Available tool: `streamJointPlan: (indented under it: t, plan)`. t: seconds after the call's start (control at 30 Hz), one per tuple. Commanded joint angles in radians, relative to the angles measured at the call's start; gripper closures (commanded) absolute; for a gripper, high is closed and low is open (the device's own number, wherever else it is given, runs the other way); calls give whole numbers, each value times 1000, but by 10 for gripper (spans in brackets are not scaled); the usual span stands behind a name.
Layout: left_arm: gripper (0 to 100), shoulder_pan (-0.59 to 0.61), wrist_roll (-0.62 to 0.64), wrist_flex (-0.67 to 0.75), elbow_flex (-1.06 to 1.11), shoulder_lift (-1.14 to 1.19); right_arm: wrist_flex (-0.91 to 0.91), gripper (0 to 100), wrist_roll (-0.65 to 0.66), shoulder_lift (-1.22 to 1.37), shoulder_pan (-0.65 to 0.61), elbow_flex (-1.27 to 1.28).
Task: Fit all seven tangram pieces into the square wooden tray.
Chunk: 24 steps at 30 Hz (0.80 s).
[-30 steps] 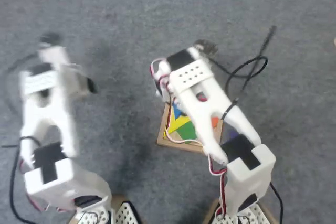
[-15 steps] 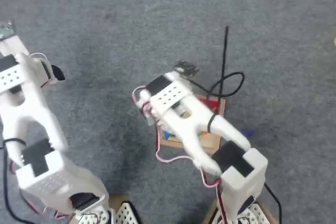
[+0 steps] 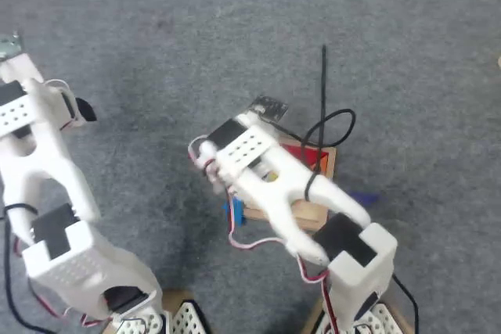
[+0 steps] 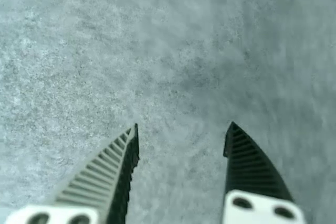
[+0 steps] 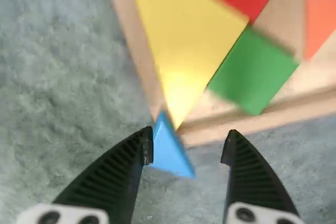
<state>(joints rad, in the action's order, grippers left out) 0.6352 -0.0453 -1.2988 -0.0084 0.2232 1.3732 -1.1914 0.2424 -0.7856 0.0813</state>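
The right gripper [image 5: 190,135] has swung from above the middle of the wooden tray [image 3: 317,213] to its near left corner. The blue triangle [image 5: 169,150] that the gripper held over the tray now sits on the grey mat [image 3: 156,76] just outside that corner, between the parted fingers. The red piece [image 3: 301,154] at the tray's far side is now uncovered, and the left arm [image 3: 39,138] has swept out leftward.

The spread claw [image 5: 190,134] straddles a blue triangle [image 5: 169,151] at the wooden tray [image 5: 134,45] corner.
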Motion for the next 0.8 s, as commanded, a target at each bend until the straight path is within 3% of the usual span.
streamJointPlan:
  t: [0.0, 0.17, 0.27, 0.4, 0.5, 0.63, 0.77]
  plan:
    - [743, -57, -160, -110, -53, -32, 71, 783, 318, -127, 130, -68]
    - [744, -124, -307, -273, -58, -141, 211, 783, 878, -298, 389, -169]
    - [744, -178, -459, -431, -16, -227, 282, 794, 1082, -410, 538, -199]
    - [746, -146, -621, -423, 196, -364, 311, 876, 1266, -509, 676, -51]
    - [746, -152, -692, -353, 426, -462, 200, 866, 1363, -558, 745, 189]
    - [746, -201, -674, -183, 661, -582, -70, 865, 1399, -647, 788, 523]
    - [746, -259, -601, -140, 736, -658, -194, 865, 1396, -728, 785, 706]
